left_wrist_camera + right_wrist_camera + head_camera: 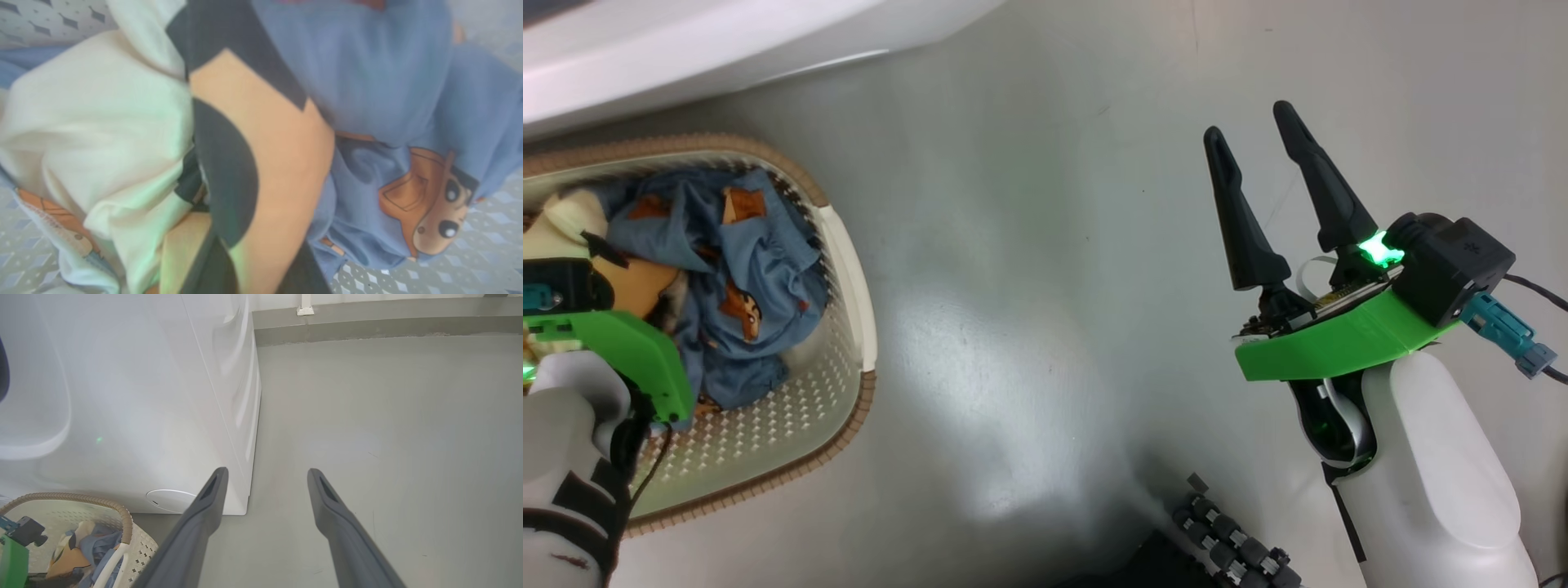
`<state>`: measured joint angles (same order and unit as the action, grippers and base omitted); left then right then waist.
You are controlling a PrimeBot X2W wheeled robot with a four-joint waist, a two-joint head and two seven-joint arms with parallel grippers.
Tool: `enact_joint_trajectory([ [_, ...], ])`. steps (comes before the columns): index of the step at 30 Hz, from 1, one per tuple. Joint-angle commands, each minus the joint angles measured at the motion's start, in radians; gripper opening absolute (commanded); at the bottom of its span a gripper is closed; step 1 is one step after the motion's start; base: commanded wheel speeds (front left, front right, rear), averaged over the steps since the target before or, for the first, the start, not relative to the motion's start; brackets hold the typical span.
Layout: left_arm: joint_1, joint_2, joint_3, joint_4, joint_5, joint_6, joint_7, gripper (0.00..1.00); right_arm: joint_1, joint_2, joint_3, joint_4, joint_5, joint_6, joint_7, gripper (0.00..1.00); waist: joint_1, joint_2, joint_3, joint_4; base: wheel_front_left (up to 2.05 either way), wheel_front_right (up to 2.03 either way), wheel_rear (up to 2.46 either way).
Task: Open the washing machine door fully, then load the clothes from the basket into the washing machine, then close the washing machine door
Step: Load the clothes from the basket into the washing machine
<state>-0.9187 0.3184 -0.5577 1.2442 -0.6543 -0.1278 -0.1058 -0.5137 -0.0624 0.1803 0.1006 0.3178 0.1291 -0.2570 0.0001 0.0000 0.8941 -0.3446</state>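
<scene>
Looking first at the clothes (743, 278), you find them heaped in the basket (845, 269), blue cloth with orange prints over a cream and an orange piece. The basket stands on the grey floor (1029, 245) just below the white front of the washing machine (686, 49).

Your left gripper (572, 290) reaches down into that heap from the basket's near side. The head view gives you its green wrist mount (637, 351) and dark body, while the fingers are lost among the fabric. The left wrist view presses right up against the cloth: cream on the left, orange with black patches in the middle, blue with a cartoon print on the right, and the perforated basket wall around it. It is blurred, and the fingers are close in tone to the dark print, but the claw is closing on cloth.

Your right gripper (1248, 122) hangs well apart over bare floor, its two fingers spread wide with nothing between them. Its wrist view adds what the head camera misses: the machine's side panel, a round white cover (169, 500) low on its front, and the skirting (367, 322) along the far wall.
</scene>
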Motion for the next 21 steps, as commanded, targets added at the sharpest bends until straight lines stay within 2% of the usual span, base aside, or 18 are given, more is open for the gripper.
enact_joint_trajectory([
  [1, 0.014, 0.026, 0.023, 0.006, -0.009, 0.002, -0.010, 0.00, 0.028, 0.007, 0.015, -0.018, 0.002, 0.002, -0.005, 1.00, -0.0001, 0.0000, -0.005, 0.003, 0.00, 0.00, 0.00],
  [9, 0.050, 0.001, -0.004, 0.016, -0.017, -0.002, -0.064, 0.00, 0.026, 0.010, 0.019, -0.004, 0.013, 0.002, -0.005, 1.00, -0.0001, 0.0000, -0.076, 0.041, 0.00, 0.00, 0.00],
  [14, 0.109, -0.021, -0.047, -0.025, -0.029, -0.003, -0.098, 0.00, 0.024, 0.008, 0.026, 0.010, 0.013, 0.002, -0.005, 1.00, -0.0001, 0.0000, -0.158, 0.071, 0.00, 0.00, 0.00],
  [21, 0.191, -0.044, -0.057, -0.054, -0.082, -0.003, -0.141, 0.00, 0.055, -0.010, 0.022, 0.031, 0.032, 0.002, -0.005, 1.00, -0.0001, 0.0000, -0.291, 0.118, 0.00, 0.00, 0.00],
])
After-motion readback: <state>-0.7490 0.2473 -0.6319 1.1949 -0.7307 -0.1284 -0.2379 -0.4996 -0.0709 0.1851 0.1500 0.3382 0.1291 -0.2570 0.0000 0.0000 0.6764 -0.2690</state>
